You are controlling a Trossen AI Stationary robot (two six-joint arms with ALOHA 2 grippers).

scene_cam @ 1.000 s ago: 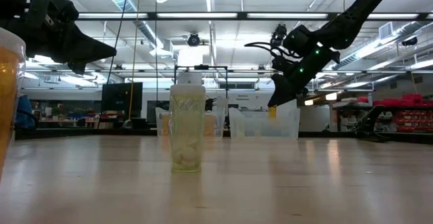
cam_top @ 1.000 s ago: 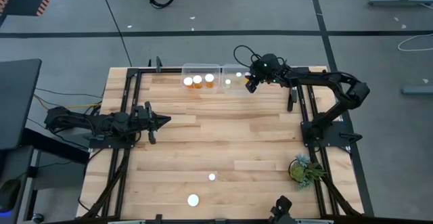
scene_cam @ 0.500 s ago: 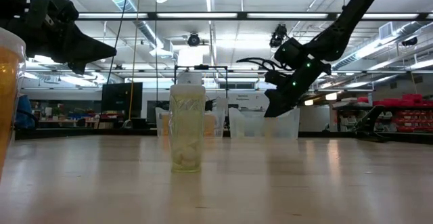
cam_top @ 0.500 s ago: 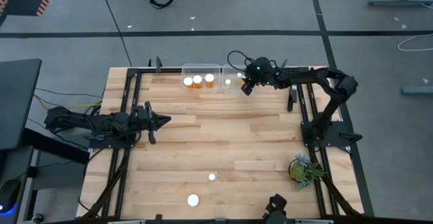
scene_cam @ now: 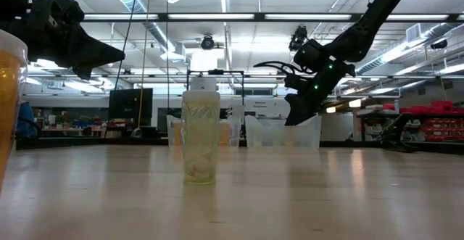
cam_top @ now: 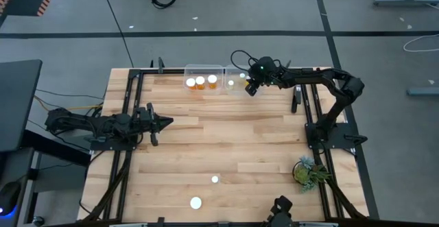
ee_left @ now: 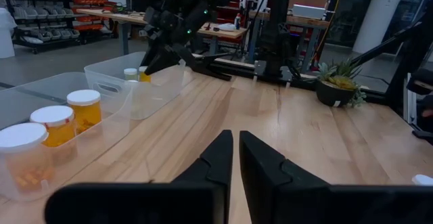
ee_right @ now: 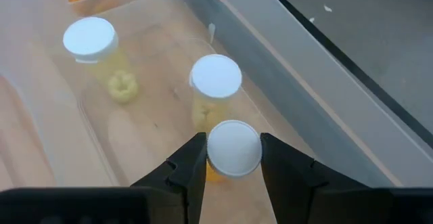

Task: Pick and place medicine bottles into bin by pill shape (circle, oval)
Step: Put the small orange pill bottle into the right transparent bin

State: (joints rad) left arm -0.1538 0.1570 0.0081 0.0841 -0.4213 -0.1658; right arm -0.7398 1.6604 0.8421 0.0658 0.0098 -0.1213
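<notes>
Right gripper (ee_right: 233, 158) clamps a bottle (ee_right: 233, 149) by its cap over the bin (ee_right: 61, 132); light, rigid, slick plastic, best gripped there.

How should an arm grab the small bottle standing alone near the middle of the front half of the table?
Grip the small bottle across its clear body just under the white cap, coming straight down with the jaws spread either side. It stands upright with bare wood all round, so nothing blocks a top approach. The left gripper, idle over the table's left side, looks nearer than the right gripper, which holds a bottle at the bin.
</notes>
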